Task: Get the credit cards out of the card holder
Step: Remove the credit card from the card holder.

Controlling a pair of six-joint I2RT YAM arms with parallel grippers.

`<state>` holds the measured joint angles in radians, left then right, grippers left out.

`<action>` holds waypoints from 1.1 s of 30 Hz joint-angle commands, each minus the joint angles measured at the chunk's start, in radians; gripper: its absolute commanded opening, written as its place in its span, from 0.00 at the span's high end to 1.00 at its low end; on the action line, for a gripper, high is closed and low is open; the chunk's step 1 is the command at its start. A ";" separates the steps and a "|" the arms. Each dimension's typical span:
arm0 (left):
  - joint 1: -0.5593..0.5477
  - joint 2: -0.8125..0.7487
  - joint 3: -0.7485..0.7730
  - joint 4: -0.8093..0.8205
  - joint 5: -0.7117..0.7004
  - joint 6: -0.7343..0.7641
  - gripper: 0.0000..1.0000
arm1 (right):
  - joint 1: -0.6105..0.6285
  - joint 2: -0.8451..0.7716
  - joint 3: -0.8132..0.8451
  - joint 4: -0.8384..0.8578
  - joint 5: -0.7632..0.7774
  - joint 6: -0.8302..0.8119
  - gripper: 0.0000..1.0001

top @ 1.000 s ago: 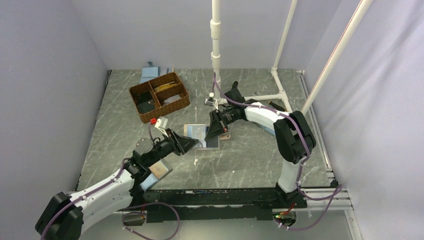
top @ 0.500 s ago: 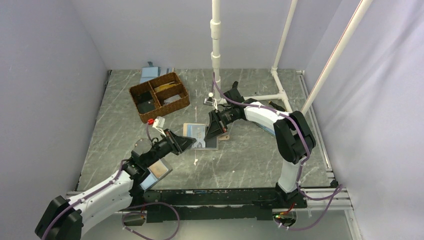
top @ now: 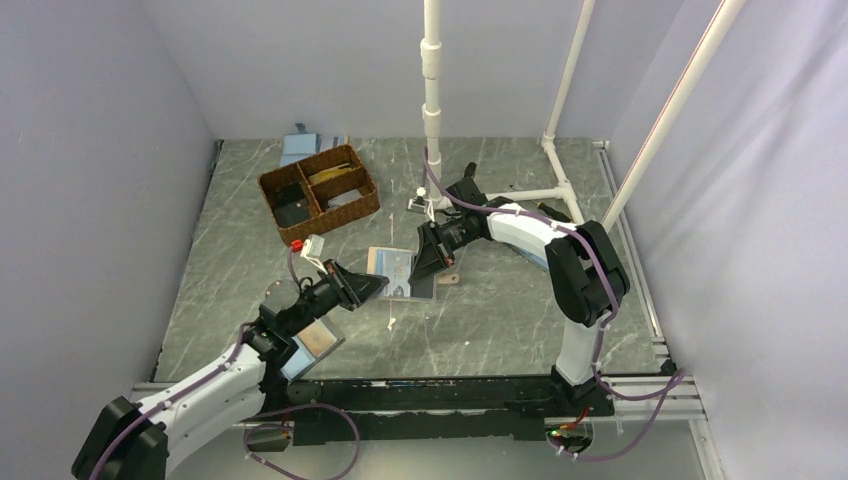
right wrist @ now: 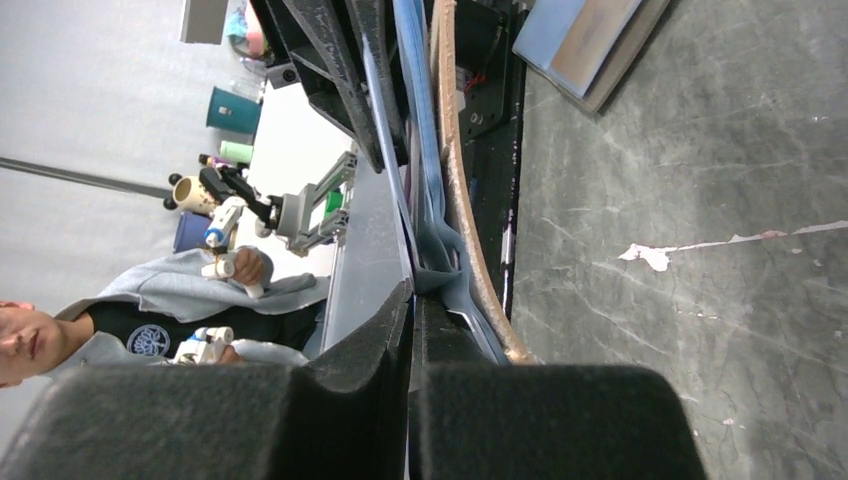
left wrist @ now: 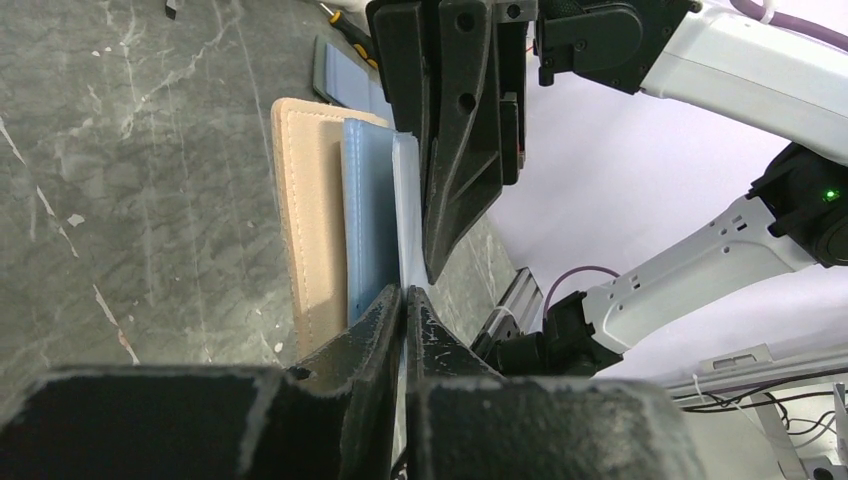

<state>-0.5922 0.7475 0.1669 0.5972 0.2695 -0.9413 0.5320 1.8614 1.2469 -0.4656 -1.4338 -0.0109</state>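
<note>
The card holder (top: 400, 270) is light blue with pale tan edging and is held at mid-table between both grippers. My left gripper (top: 381, 285) is shut on a thin pale-blue sheet at the holder's near-left edge. In the left wrist view (left wrist: 404, 292) that sheet (left wrist: 406, 200) stands next to the blue panel (left wrist: 365, 200) and the tan edging (left wrist: 305, 220). I cannot tell whether the sheet is a card or a flap. My right gripper (top: 420, 272) is shut on a thin blue inner layer of the holder. It also shows in the right wrist view (right wrist: 411, 290), beside the tan edge (right wrist: 455, 180).
A brown wicker basket (top: 320, 192) with compartments stands at the back left, and a plain blue folder (top: 300, 148) lies behind it. A folder with one brown half (top: 312, 345) lies under my left arm. White pipes (top: 432, 100) rise at the back and right.
Both grippers and the holder between them have shifted slightly to the left. Both grips look the same.
</note>
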 commanded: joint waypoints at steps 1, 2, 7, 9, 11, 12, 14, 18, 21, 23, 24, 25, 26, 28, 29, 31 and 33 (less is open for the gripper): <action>0.012 0.006 0.003 0.061 0.025 -0.002 0.89 | -0.002 0.014 0.040 -0.021 0.015 -0.045 0.98; 0.012 0.017 0.005 0.065 0.032 -0.002 0.87 | -0.001 0.017 0.041 -0.024 0.017 -0.049 0.98; 0.014 0.087 0.026 0.082 0.075 0.002 0.67 | 0.012 0.027 0.052 -0.053 0.027 -0.075 0.98; 0.014 0.110 0.026 0.101 0.085 0.001 0.66 | 0.015 0.028 0.055 -0.061 0.027 -0.084 0.98; 0.015 0.126 0.026 0.113 0.087 -0.001 0.67 | 0.017 0.028 0.059 -0.069 0.028 -0.093 0.98; 0.017 0.133 0.026 0.118 0.089 -0.002 0.68 | 0.019 0.030 0.061 -0.074 0.029 -0.098 0.98; 0.017 0.143 0.023 0.132 0.091 -0.002 0.75 | 0.019 0.031 0.064 -0.082 0.030 -0.105 0.98; 0.021 0.145 0.014 0.160 0.096 -0.004 0.97 | 0.020 0.037 0.068 -0.090 0.037 -0.111 0.98; 0.024 0.137 0.000 0.200 0.107 -0.002 1.00 | 0.020 0.039 0.066 -0.087 0.031 -0.109 0.97; 0.024 0.133 -0.010 0.230 0.117 0.003 1.00 | 0.019 0.041 0.061 -0.071 0.008 -0.086 0.93; 0.024 0.134 -0.013 0.243 0.126 0.006 1.00 | 0.018 0.040 0.056 -0.051 0.000 -0.070 0.91; 0.025 0.135 -0.013 0.250 0.134 0.008 1.00 | 0.017 0.036 0.051 -0.033 -0.008 -0.053 0.89; 0.025 0.139 -0.013 0.259 0.144 0.009 1.00 | 0.017 0.032 0.044 -0.015 -0.013 -0.034 0.87; 0.025 0.155 -0.012 0.286 0.160 0.006 1.00 | 0.016 0.021 0.030 0.025 -0.019 0.004 0.84; 0.024 0.169 -0.009 0.300 0.169 0.004 1.00 | 0.015 0.015 0.023 0.046 -0.021 0.023 0.82; 0.025 0.194 -0.001 0.320 0.186 0.004 1.00 | 0.009 0.008 0.015 0.068 -0.020 0.058 0.80; 0.025 0.217 0.006 0.334 0.202 0.003 1.00 | -0.001 0.003 0.017 0.065 -0.020 0.060 0.75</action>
<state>-0.5659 0.9310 0.1516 0.8070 0.3992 -0.9466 0.5438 1.8988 1.2663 -0.4751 -1.4109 0.0059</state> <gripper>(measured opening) 0.014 0.217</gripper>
